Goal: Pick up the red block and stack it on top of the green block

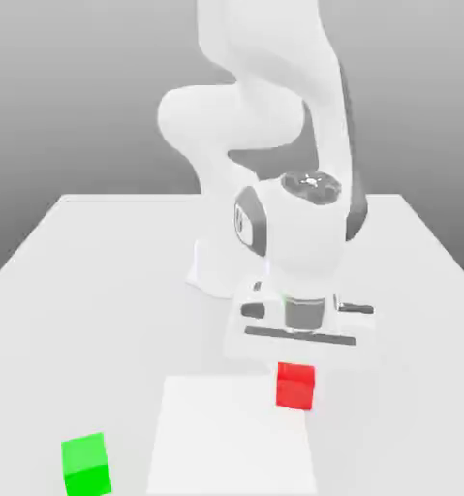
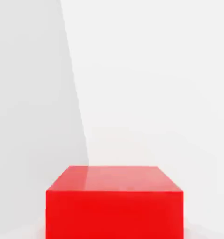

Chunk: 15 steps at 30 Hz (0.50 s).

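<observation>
Exterior view: the fingers [image 1: 295,351] are down around the red block [image 1: 295,385], mid-worktop [image 1: 410,291]; the green block [image 1: 86,464] sits near the front edge. Closed fingers may miss or nudge it.

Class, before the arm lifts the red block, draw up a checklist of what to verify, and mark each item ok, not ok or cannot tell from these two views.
1. Red block directly below the hand, close up in the hand view: ok.
2. Gripper shut on the red block: cannot tell; the fingers are hidden behind the hand.
3. Red block flat on the table, not tilted: ok.
4. Green block upright with its top bare: ok.
5. Table between the two blocks free of other things: ok.
6. Red block already on the green block: not ok; they sit apart, green toward the exterior view's left.
</observation>
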### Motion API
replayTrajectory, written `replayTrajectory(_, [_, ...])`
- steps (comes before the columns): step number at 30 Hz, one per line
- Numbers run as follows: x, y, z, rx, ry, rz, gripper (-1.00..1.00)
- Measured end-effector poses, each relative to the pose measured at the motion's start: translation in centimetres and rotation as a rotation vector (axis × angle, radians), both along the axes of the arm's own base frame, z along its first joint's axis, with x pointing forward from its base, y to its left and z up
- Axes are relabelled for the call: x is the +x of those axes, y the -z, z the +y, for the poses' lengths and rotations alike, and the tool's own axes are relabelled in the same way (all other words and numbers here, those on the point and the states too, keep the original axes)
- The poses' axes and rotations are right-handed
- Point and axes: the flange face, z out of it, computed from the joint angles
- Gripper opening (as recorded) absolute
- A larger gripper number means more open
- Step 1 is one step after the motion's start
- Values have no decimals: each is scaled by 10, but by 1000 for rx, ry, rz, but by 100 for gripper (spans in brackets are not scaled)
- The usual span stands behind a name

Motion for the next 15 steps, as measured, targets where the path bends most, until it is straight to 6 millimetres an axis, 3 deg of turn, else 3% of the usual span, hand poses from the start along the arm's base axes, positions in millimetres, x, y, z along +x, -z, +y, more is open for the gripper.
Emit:
replayTrajectory(4, [-1, -26, 1, -1, 3, 3, -100])
replayTrajectory(6, [20, -34, -19, 7, 119, 5, -100])
replayTrajectory(8, [46, -41, -50, 14, 275, 6, -100])
replayTrajectory(11, [79, -50, -120, 20, 549, 6, -100])
replayTrajectory(15, [108, -61, -203, 15, 857, 5, -100])
